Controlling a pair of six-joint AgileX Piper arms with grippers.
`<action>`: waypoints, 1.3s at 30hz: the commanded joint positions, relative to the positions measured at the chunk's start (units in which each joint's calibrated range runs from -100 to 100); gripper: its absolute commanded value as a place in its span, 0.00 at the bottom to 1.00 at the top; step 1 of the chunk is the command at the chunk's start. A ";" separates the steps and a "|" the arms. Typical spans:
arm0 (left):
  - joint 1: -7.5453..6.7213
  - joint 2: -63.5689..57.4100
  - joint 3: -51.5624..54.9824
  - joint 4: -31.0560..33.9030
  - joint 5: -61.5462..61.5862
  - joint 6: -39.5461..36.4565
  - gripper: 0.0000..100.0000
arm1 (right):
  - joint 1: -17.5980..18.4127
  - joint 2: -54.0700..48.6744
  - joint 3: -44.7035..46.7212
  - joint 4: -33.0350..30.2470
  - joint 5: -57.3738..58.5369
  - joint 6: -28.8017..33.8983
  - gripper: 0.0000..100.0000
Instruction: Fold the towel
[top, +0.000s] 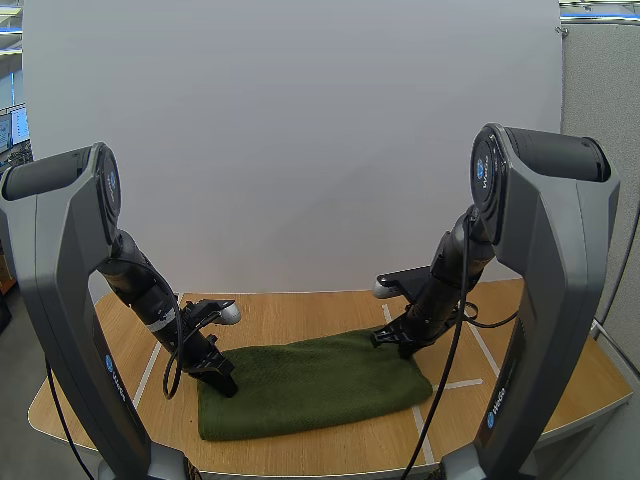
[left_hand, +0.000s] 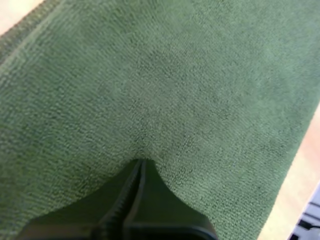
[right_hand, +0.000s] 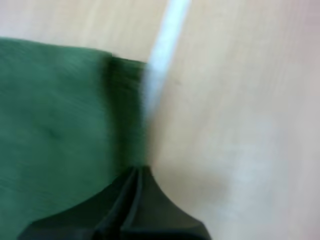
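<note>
The left fingers (left_hand: 150, 200), closed into one dark wedge, press into the green towel (top: 310, 385) near its left end; the right fingers (right_hand: 150, 200), likewise closed on nothing, sit at its right edge beside a white tape line (right_hand: 162, 60). The towel lies lower centre in the high view as a thick, doubled-looking rectangle, so one fold seems done and a further fold may remain. Beneath is a pale wooden counter (top: 300, 305), behind it a plain white panel (top: 300, 150)

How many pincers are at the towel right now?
2. The left pincer is at the towel's left end; the right pincer is at its far right edge. Both are shut.
</note>
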 joint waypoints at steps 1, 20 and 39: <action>0.02 0.42 -2.06 3.33 -7.57 -0.92 0.00 | -0.16 -4.62 0.32 3.92 -0.98 -3.09 0.00; 0.44 -0.89 -5.48 -1.74 4.66 -1.45 0.00 | 0.53 -7.16 0.32 12.02 4.42 -7.01 0.29; 0.44 -0.84 -4.54 -1.73 -4.21 -2.49 0.00 | 0.53 0.01 0.32 16.90 11.78 -10.07 0.66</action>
